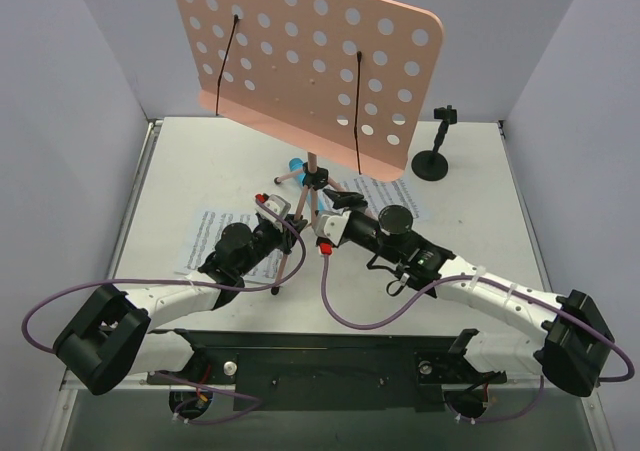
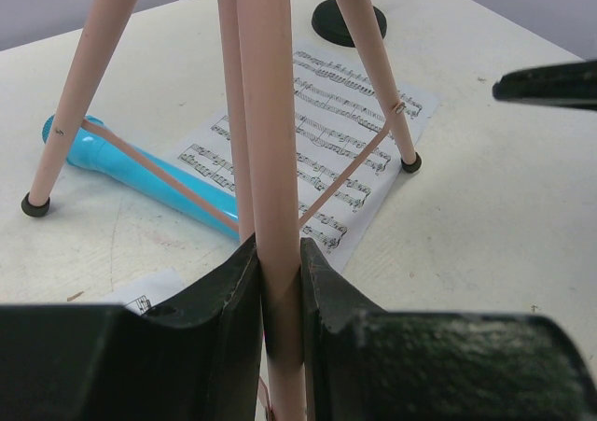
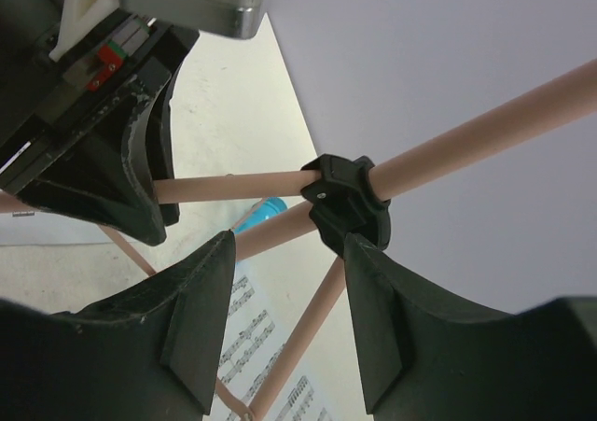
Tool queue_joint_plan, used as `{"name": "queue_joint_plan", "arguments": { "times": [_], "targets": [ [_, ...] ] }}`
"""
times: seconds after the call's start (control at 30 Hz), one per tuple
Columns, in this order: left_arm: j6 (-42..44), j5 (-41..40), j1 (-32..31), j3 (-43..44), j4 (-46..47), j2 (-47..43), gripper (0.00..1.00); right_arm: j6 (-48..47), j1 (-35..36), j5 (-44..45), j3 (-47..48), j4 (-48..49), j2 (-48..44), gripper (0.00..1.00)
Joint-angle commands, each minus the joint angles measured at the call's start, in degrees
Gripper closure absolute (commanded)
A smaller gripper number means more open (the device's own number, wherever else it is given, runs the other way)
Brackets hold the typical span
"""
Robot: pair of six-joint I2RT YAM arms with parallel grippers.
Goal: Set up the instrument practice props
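The pink perforated music stand (image 1: 300,61) stands on its tripod at mid-table. My left gripper (image 1: 292,235) is shut on the near tripod leg (image 2: 278,206), with both jaws pressed against the tube. My right gripper (image 1: 332,203) is open just below the black tripod hub (image 3: 350,202); nothing is between its jaws. The blue microphone (image 2: 140,174) lies flat behind the legs. One sheet-music page (image 2: 326,150) lies under the tripod's right leg, a second page (image 1: 210,236) under my left arm. The black mic stand (image 1: 432,161) stands at the back right.
Grey walls close in the table (image 1: 200,161) on the left, back and right. The stand's wide desk overhangs the back of the table. Purple cables (image 1: 340,311) loop from both arms near the front edge.
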Motion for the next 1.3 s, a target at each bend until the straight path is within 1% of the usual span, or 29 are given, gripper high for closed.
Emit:
{"name": "queue_joint_plan", "arguments": {
  "times": [0.0,0.2,0.5,0.8,1.27],
  "targets": [
    [2.6,2.56,-0.45,1.46,1.28,-1.83,1.0,-1.69,-0.23,-3.01,3.96,2.69,0.54,0.55],
    [2.51,2.82,-0.46,1.55,1.28,-1.65,1.0,-4.85,-0.41,-2.93,5.19,1.46,2.65,0.58],
    [2.24,3.17,-0.46,1.81,1.55,-0.95,1.0,-9.16,-2.6,-2.23,5.46,1.28,5.82,0.62],
    [2.59,3.0,-0.37,1.99,1.37,-0.86,1.0,-9.78,-3.75,-2.23,5.54,3.92,8.02,0.64],
    [2.68,3.17,-0.46,1.9,1.28,-0.69,1.0,-6.27,-3.75,-4.16,4.58,4.27,2.92,0.64]
  ]
}}
